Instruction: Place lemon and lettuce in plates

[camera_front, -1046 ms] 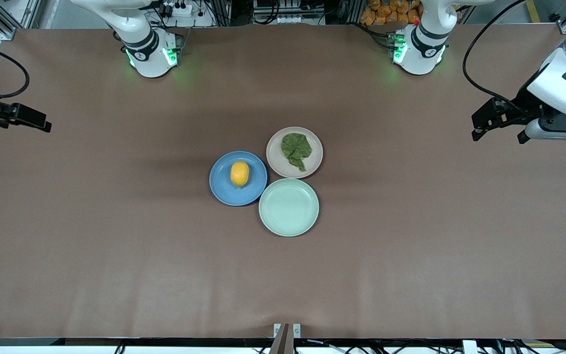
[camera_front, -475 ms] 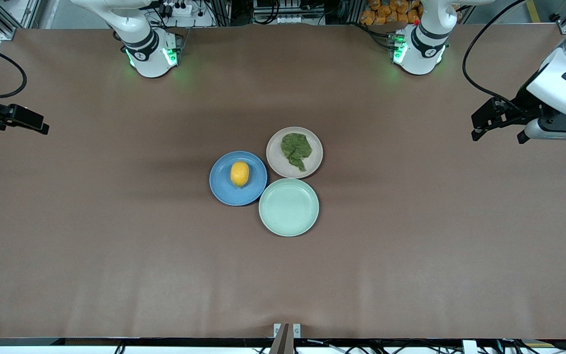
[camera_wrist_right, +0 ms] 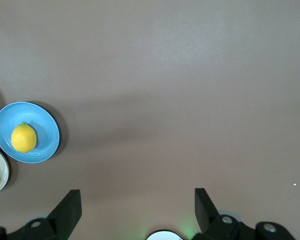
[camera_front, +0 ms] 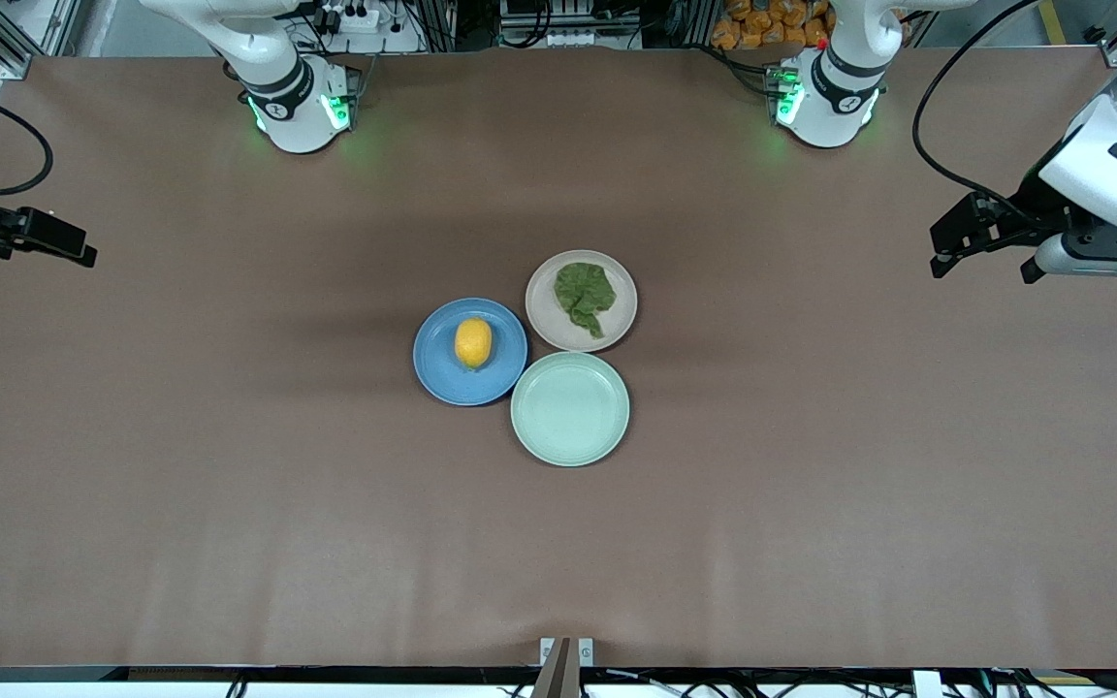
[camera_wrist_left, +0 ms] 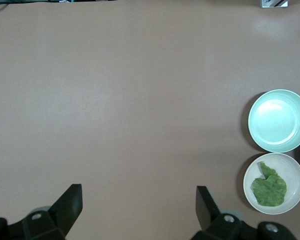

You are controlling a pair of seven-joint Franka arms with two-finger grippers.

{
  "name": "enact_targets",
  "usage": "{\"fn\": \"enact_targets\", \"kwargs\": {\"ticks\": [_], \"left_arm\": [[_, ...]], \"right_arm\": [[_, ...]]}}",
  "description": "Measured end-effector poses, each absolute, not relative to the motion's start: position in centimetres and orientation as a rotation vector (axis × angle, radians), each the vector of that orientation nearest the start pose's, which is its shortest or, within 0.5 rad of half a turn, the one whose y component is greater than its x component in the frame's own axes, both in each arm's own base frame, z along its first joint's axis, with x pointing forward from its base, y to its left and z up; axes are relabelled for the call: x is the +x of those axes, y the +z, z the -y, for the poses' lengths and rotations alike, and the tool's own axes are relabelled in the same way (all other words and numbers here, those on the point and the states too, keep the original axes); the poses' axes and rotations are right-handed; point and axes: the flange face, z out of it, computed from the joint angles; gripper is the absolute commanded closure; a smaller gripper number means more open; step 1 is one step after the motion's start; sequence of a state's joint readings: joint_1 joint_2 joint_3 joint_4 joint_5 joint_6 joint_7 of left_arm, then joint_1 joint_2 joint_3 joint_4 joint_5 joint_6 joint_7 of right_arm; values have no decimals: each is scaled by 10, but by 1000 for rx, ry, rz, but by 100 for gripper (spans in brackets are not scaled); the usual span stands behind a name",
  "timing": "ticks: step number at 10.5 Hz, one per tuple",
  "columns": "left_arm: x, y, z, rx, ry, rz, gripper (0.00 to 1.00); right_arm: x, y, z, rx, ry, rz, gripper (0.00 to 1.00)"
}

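The lemon [camera_front: 473, 343], firm and prone to rolling, is best gripped across its middle; it lies in the blue plate [camera_front: 440, 373]. The limp, light lettuce [camera_front: 584, 295], best pinched at its tail, rests in the beige plate [camera_front: 617, 325]. Both the left pincer [camera_front: 985, 258] and right pincer [camera_front: 59, 242] are held open, empty, over the surface's [camera_front: 229, 504] ends.

Brown matte table [camera_front: 229, 504] fills the view; aluminium framing [camera_front: 20, 34] and black cables [camera_front: 558, 29] along its robot-side edge; even overhead lighting.
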State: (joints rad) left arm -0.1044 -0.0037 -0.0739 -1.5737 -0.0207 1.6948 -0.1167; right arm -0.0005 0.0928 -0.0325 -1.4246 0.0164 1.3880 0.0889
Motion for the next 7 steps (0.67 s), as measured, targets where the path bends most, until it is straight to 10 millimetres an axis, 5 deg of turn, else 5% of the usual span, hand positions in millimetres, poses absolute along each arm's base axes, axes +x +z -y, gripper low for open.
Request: {"fn": "enact_targets", "kwargs": {"ticks": [7], "left_arm": [[554,634,102,-3171,-151,-96,0]], "right_arm": [[566,622,15,-3118,212,-186,0]]}}
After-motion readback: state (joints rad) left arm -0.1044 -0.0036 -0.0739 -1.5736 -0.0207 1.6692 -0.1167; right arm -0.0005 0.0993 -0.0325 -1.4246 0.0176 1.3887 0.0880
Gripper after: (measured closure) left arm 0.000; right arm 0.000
